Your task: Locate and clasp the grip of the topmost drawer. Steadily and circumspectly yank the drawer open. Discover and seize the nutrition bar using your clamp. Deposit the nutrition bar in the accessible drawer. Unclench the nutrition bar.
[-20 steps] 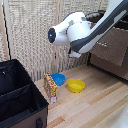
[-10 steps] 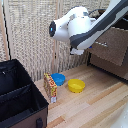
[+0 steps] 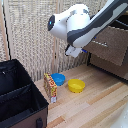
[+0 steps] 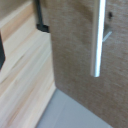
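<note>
Clamp (image 3: 75, 50) hangs up in the air under the big white arm (image 3: 75, 24), just beside the topmost drawer (image 3: 107, 44) at the exterior view's right, and honestly I can't tell if its fingers are apart or together, it's too blurry and small there. Wrist view only catches one dark finger (image 4: 39, 15) at the edge, nothing held that I can see.

That drawer's wood-grain front is tilted out toward the room, partly cut off by the picture edge, and its dark inside shows above it. Wrist view gets what the other camera doesn't: a close look at the front with its long metal handle (image 4: 98, 37) running down it, clamp not touching it.

Nutrition bar (image 3: 50, 88) stands upright on the wooden table top (image 3: 95, 107), just beside a blue bowl (image 3: 58, 78), with a yellow bowl (image 3: 76, 85) to the right of that. Can't see anything in either bowl. A black bin (image 3: 17, 97) sits at the near left, divided into compartments, insides too dark to make out.
</note>
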### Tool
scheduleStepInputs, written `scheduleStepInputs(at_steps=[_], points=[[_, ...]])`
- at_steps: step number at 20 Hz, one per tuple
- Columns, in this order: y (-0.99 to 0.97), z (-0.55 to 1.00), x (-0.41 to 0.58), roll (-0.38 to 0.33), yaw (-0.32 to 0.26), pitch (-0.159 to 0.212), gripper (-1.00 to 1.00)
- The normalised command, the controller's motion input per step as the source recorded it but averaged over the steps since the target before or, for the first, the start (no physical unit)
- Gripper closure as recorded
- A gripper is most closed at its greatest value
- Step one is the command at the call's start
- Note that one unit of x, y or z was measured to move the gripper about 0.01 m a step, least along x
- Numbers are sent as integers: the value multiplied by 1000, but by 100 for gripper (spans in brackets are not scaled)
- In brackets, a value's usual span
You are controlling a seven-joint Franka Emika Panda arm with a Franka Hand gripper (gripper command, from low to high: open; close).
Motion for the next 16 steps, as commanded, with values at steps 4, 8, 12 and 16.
scheduleStepInputs(at_steps=[4,8,12,16], points=[[361,0,189,363,-137,-3,-100],[315,41,119,331,-176,-16,-100],[352,167,86,278,-184,-32,-100],[416,163,182,239,-164,-4,-100]])
